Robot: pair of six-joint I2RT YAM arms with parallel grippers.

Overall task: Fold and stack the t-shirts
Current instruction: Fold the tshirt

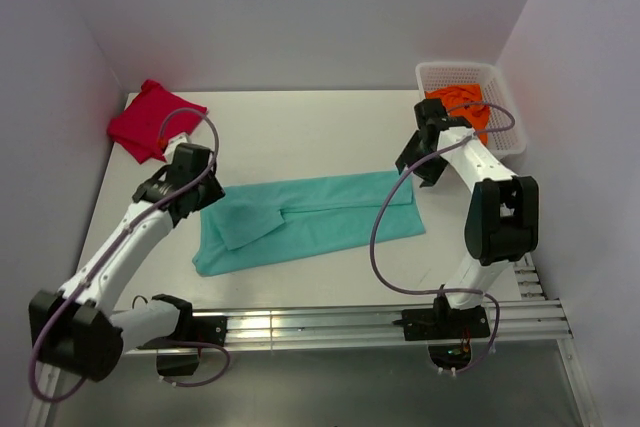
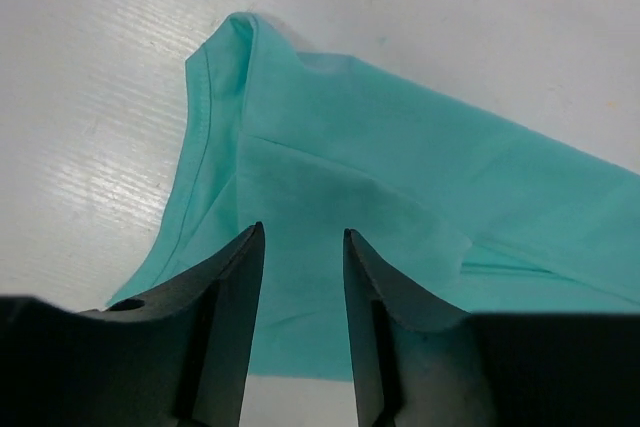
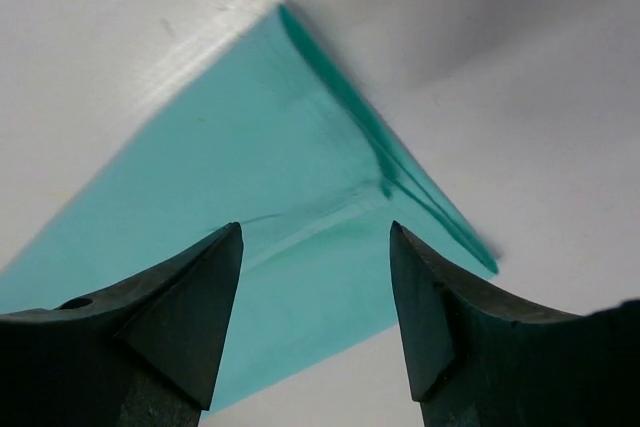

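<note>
A teal-green t-shirt (image 1: 310,219) lies on the table, folded into a long band with a sleeve flap turned in at its left end. My left gripper (image 1: 200,192) hovers over that left end; in the left wrist view it (image 2: 303,237) is open above the teal cloth (image 2: 400,197), with nothing between the fingers. My right gripper (image 1: 412,162) is at the band's right end, open (image 3: 315,237) over the corner of the teal cloth (image 3: 250,177), holding nothing. A crimson-red t-shirt (image 1: 150,119) lies folded at the back left. An orange t-shirt (image 1: 465,107) sits crumpled in the basket.
A white mesh basket (image 1: 436,69) stands at the back right corner, against the wall. Pale walls close in the table on three sides. A metal rail (image 1: 330,322) with both arm bases runs along the near edge.
</note>
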